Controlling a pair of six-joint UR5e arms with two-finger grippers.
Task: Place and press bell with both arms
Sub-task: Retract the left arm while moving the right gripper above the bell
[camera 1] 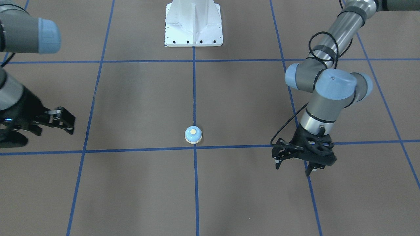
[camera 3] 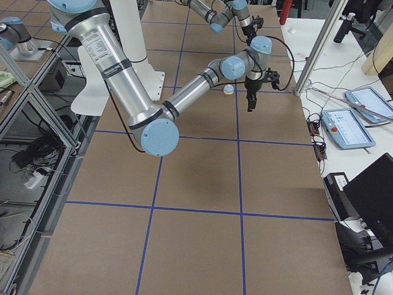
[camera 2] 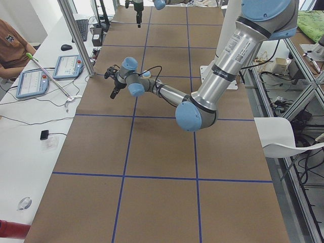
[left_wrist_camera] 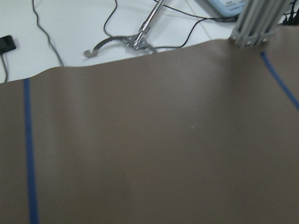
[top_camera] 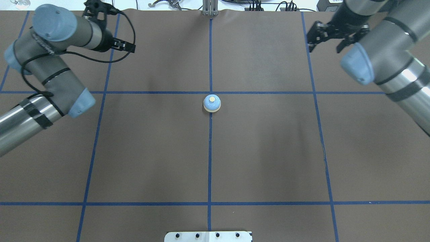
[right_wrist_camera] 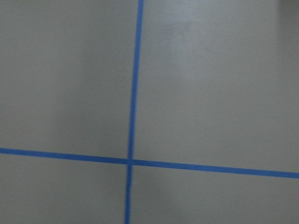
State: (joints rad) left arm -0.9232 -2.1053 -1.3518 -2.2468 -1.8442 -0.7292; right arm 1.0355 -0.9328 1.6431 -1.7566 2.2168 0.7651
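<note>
Black fingers [camera 1: 279, 156] of the left gripper [camera 1: 292, 166] stand apart and hold nothing. Their tips point down over the brown paper-covered worktop [top_camera: 268, 151], near its far edge on the robot's left. The black fingers [top_camera: 312, 37] of the right gripper [top_camera: 324, 48] are also spread and empty, near the far edge on the robot's right.

Behind them come the silver-grey tubular left arm [camera 1: 331, 95], with light-blue joint caps and a looped black cable [camera 1: 323, 46], and the matching right arm [top_camera: 396, 67]. Each reaches out from its own side.

Between the two, well apart from both, a small round call bell [top_camera: 212, 103] with a light-blue dome sits upright on the worktop. Its cream button faces up and its cream base rim rests on the paper. It sits on the central blue tape line [top_camera: 210, 151], just on the robot's side of a crossing in the taped grid, in the far half of the worktop.

A white bolted pedestal base [camera 1: 193, 26] stands at the middle of the near edge.

The left wrist view shows the far edge of the worktop, and beyond it a white surface with a silver metal tong tool [left_wrist_camera: 135, 39] and an aluminium post [left_wrist_camera: 254, 23]. The right wrist view shows only a crossing of blue tape [right_wrist_camera: 131, 161]. In the left-side view a seated person in a brown shirt [camera 2: 12, 43] is beyond the far edge.
</note>
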